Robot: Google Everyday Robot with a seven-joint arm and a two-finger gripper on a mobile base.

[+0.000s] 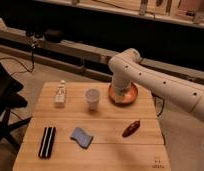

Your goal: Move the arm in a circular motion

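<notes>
The arm (pixel 160 82) is large and white, made of thick rounded segments with small dark dots. It reaches in from the right edge, bends at a bulbous joint (pixel 124 62) and points down. Its pale tip, the gripper (pixel 120 92), hangs over or in the orange bowl (pixel 131 97) at the back right of the wooden table (pixel 110 155). The gripper's lower end is partly hidden against the bowl.
On the table are a white cup (pixel 92 98), a small pale bottle (pixel 60 94), a black striped block (pixel 47 141), a blue sponge (pixel 82 136) and a red-brown chili-shaped object (pixel 130 128). A black chair (pixel 5 105) stands at the left. A dark shelf runs behind.
</notes>
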